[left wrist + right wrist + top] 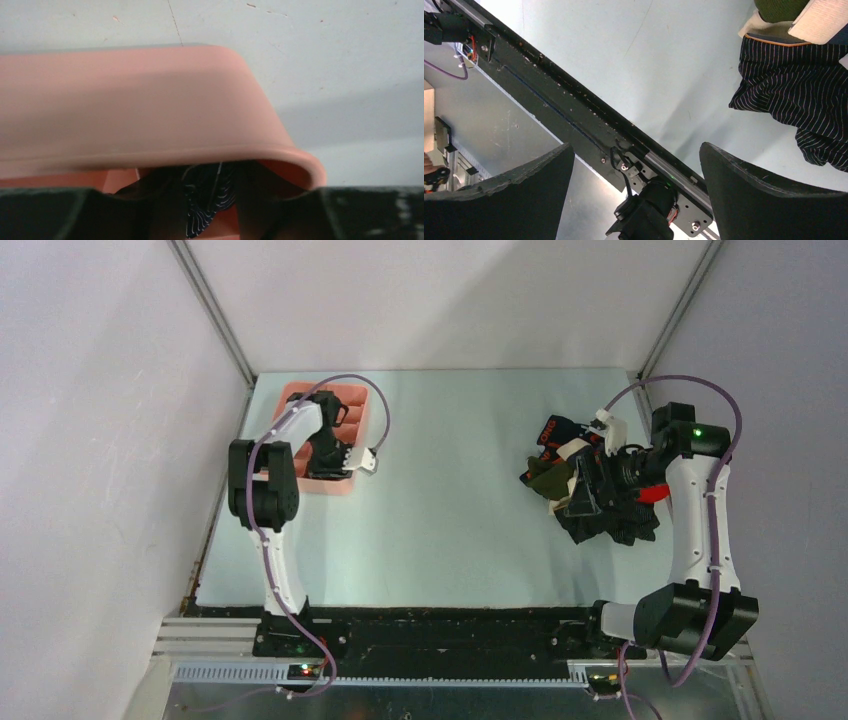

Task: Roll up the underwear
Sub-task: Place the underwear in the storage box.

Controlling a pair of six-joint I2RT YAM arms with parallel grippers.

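A pile of underwear point(600, 505) lies at the right of the table: black-orange point(555, 430), olive point(548, 476), red point(650, 492) and black pieces. My right gripper point(584, 502) hovers over the pile, open and empty point(636, 150). In the right wrist view dark briefs with thin white stripes point(794, 85) lie at the upper right, beside the olive piece point(779, 7). My left gripper point(332, 460) is down in the pink tray point(300, 480). Its fingers point(160, 210) are opening around a dark roll with thin white stripes point(207, 197) inside a tray compartment.
The pink tray's rim point(200, 150) fills most of the left wrist view. The black rail at the table's near edge point(574, 115) and the right arm's base point(649, 210) show under the right gripper. Grey walls close in both sides.
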